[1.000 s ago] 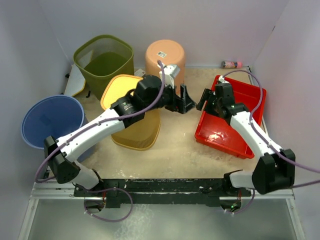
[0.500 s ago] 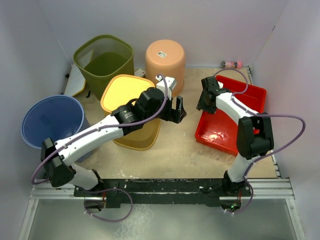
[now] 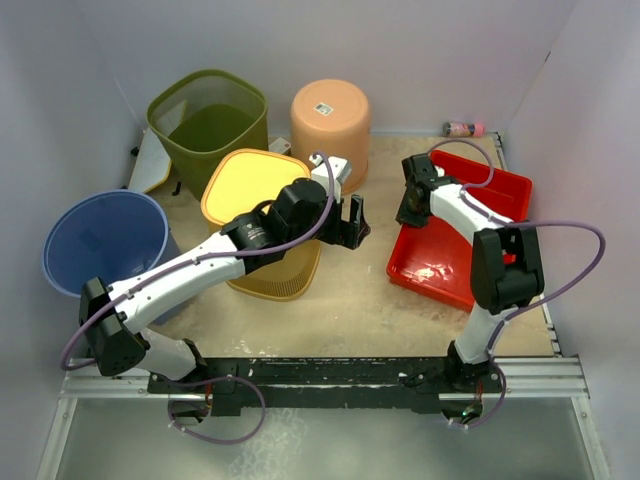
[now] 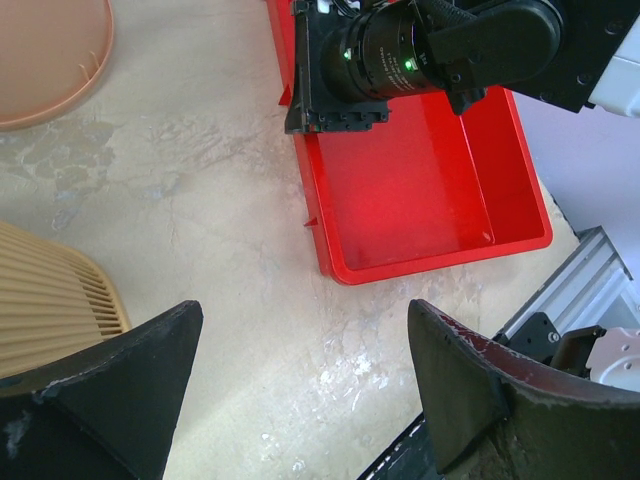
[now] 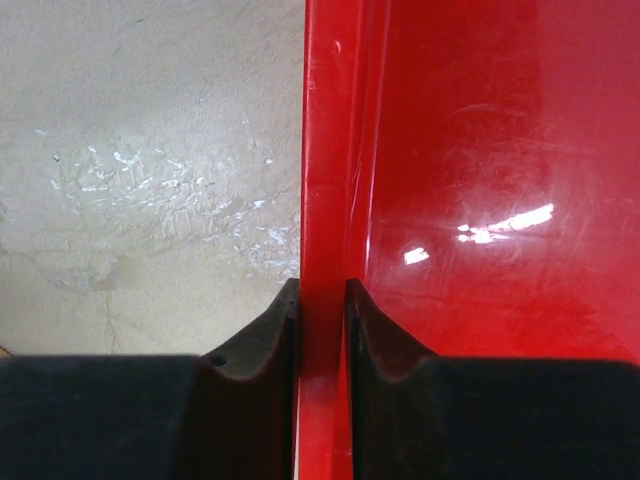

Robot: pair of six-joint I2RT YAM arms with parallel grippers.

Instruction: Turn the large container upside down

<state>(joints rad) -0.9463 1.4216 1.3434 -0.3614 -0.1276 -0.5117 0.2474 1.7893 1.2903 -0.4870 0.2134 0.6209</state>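
Right gripper (image 5: 322,295) pinches the left wall of the red container (image 3: 445,268), fingers narrow on the rim. Container open side up. Left gripper (image 3: 355,222) just left of it, fingers wide, holding nothing.

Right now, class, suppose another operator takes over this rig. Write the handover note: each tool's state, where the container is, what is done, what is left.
Right tool: shut on the left wall of the red container, one finger inside, one outside.
Left tool: open, empty, above the table between the yellow basket and the red container.
Container: on the table at the right, opening up.
Done: the grip on the wall.
Left: lift it, turn it over, set it down mouth down.
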